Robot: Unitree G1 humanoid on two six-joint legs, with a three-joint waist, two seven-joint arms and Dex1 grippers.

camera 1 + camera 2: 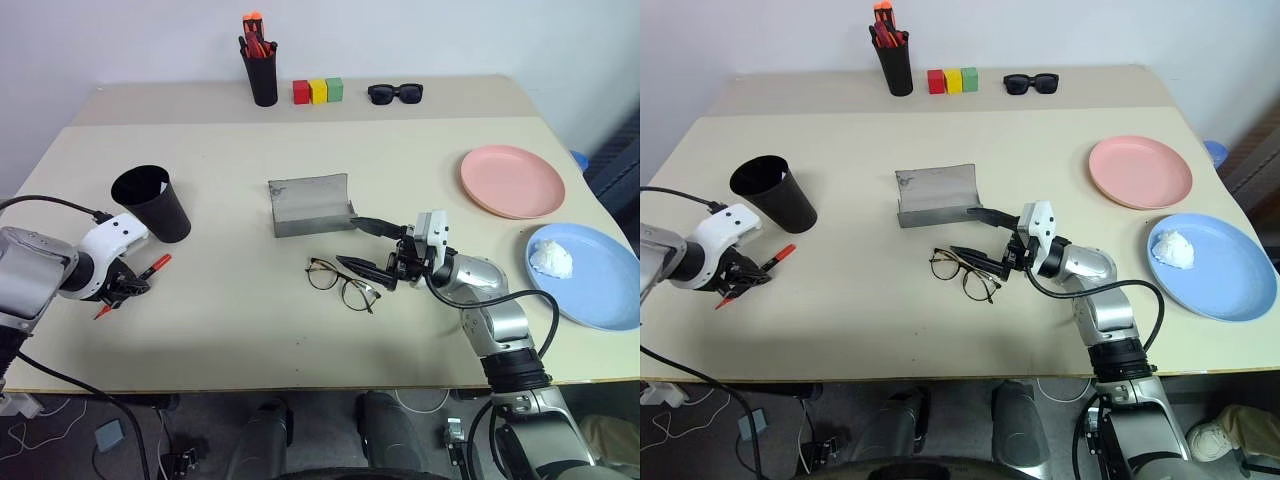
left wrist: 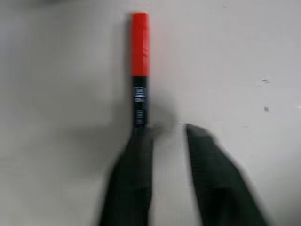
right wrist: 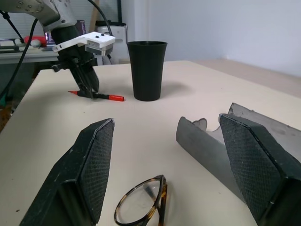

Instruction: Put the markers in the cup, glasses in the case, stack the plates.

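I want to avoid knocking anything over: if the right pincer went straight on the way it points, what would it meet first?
Probably the black cup standing further ahead of the open right pincer; it would pass over the glasses.
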